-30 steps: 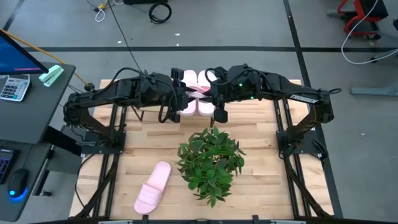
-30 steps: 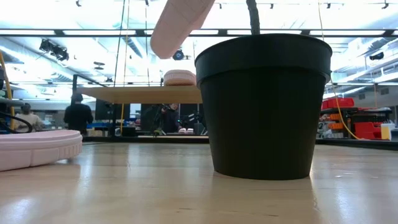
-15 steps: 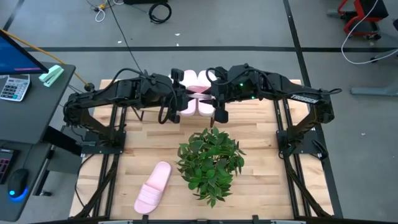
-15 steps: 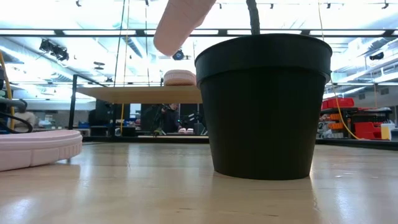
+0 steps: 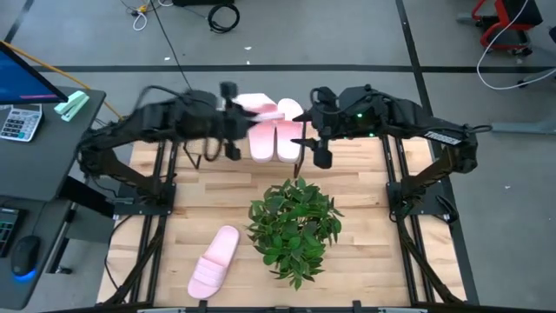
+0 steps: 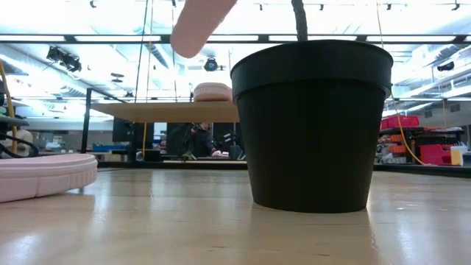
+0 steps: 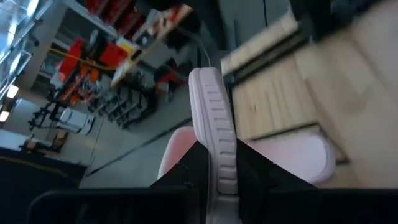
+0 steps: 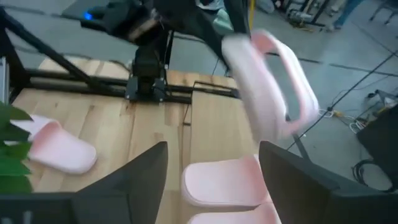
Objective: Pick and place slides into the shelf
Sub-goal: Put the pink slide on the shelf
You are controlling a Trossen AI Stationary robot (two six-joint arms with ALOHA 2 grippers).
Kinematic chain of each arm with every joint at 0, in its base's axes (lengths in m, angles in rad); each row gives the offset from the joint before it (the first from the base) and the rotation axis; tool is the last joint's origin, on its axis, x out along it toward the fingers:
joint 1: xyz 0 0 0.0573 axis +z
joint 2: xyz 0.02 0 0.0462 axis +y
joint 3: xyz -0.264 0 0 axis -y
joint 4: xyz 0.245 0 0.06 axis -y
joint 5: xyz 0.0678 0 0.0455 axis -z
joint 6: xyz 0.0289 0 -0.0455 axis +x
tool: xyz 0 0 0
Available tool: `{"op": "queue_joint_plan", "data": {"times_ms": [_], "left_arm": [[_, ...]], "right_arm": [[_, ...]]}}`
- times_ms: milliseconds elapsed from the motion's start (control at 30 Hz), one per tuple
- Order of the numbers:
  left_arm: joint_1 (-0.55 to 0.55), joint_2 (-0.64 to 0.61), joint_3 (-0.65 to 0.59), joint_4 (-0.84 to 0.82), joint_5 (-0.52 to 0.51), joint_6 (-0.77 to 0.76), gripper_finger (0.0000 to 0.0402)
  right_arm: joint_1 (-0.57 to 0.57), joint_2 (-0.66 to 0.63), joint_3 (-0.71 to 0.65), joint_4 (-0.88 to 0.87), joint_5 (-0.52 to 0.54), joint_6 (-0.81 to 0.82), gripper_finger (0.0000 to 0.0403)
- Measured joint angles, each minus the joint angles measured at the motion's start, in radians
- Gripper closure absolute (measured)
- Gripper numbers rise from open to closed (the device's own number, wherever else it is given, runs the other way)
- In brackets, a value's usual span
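Observation:
My left gripper (image 7: 217, 182) is shut on a pale pink slide (image 5: 261, 107), which it holds in the air over the table's far middle. The free end of this slide (image 6: 197, 26) reaches down into the top of the low view. My right gripper (image 8: 214, 180) stands open just right of it, holding nothing. Two more slides (image 5: 276, 139) lie side by side, soles down, on the shelf (image 6: 165, 110) under both grippers. Another slide (image 5: 215, 261) lies flat on the table at the near left. My left gripper pinches the slide's sole (image 7: 214, 146) between its two fingers, one finger (image 7: 189, 171) on each face, near one end of the slide. The slide stands on edge, its ribbed side showing, and reaches away past the fingertips. It is lifted clear, slanting down over the shelf.
A potted green plant (image 5: 294, 228) in a black pot (image 6: 313, 125) stands in the middle of the table, in front of the shelf. Bare wood lies to the near right. A desk with a calculator (image 5: 19, 122) is beyond the table's left edge.
The two grippers, close together over the shelf a second ago, have drawn apart. My left gripper has gone toward the table's left edge and a little up, taking the slide along. My right gripper has backed toward the right edge, clear of the slide.

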Motion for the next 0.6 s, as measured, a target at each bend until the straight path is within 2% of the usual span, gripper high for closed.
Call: {"op": "queue_joint_plan", "data": {"times_ms": [133,333,467,600], "left_arm": [[0.036,-0.075,0.001,0.002,0.087,-0.059,0.0347],[0.120,-0.196,-0.036,0.015,0.351,-0.120,0.0348],[0.164,-0.277,-0.125,0.114,0.485,-0.125,0.0348],[0.224,-0.366,-0.265,0.245,0.587,-0.101,0.0349]], "right_arm": [[-0.001,-0.042,0.000,-0.049,0.023,0.070,0.0157],[-0.001,-0.077,0.000,-0.069,0.026,0.137,0.0179],[-0.001,-0.077,0.000,-0.069,0.026,0.187,0.0190],[-0.001,-0.072,0.000,-0.068,0.027,0.240,0.0195]]}}
